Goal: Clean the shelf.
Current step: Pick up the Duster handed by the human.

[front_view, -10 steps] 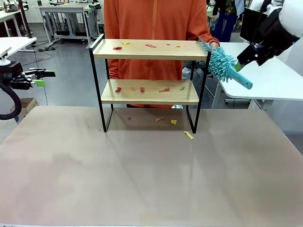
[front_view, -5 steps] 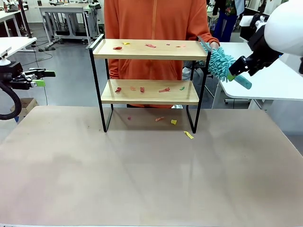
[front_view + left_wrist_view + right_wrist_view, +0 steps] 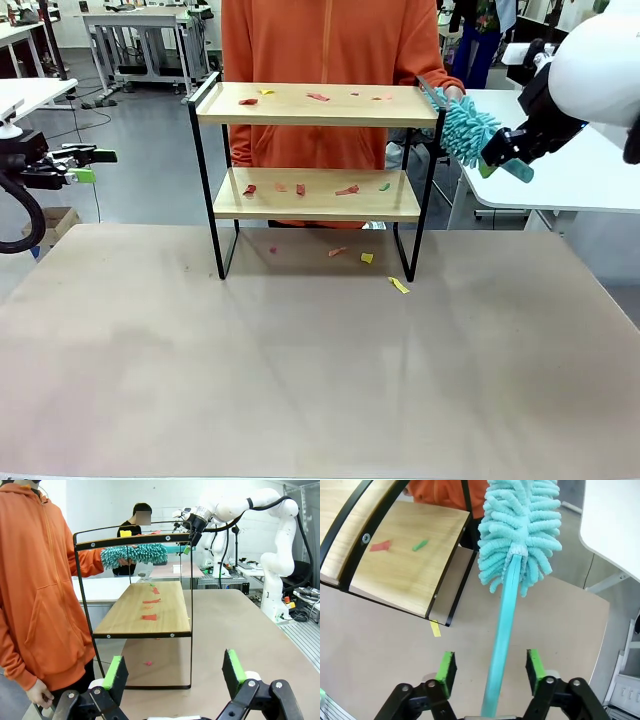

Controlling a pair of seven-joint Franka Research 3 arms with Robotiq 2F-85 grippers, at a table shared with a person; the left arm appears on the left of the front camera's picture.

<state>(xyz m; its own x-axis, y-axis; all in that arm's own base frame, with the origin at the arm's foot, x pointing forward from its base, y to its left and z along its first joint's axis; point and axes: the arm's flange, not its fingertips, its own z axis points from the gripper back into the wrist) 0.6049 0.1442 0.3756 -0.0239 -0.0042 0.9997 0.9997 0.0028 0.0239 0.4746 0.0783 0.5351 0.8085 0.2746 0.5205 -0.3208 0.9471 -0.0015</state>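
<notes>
The shelf (image 3: 310,105) stands on the far side of the big table (image 3: 300,380), right in front of a person in an orange top (image 3: 325,50). It has two wooden boards on a thin black frame. Little bits of paper lie on the shelf: a red bit (image 3: 248,101) on the top board and another red bit (image 3: 347,189) on the lower board. A yellow bit (image 3: 399,285) lies on the table just in front of the shelf's right leg.

A fluffy blue duster (image 3: 465,125) is in the air at the right end of the shelf, beside the top board. The person's hand (image 3: 455,97) holds the fluffy part, close to the shelf's top right corner. The duster's long handle points away from the shelf.

The right gripper (image 3: 500,158) is a little way off the shelf's right end, at the handle. In the right wrist view the handle runs up between the two fingers of this gripper (image 3: 490,660). The green pads (image 3: 448,666) stand apart, with a gap on each side of the handle, so they are not squeezing it.

The left gripper (image 3: 95,165) is far off the shelf's left end, well apart from it. In the left wrist view its fingers (image 3: 175,667) are spread wide with nothing between them, and the shelf (image 3: 135,620) is seen from its end.
</notes>
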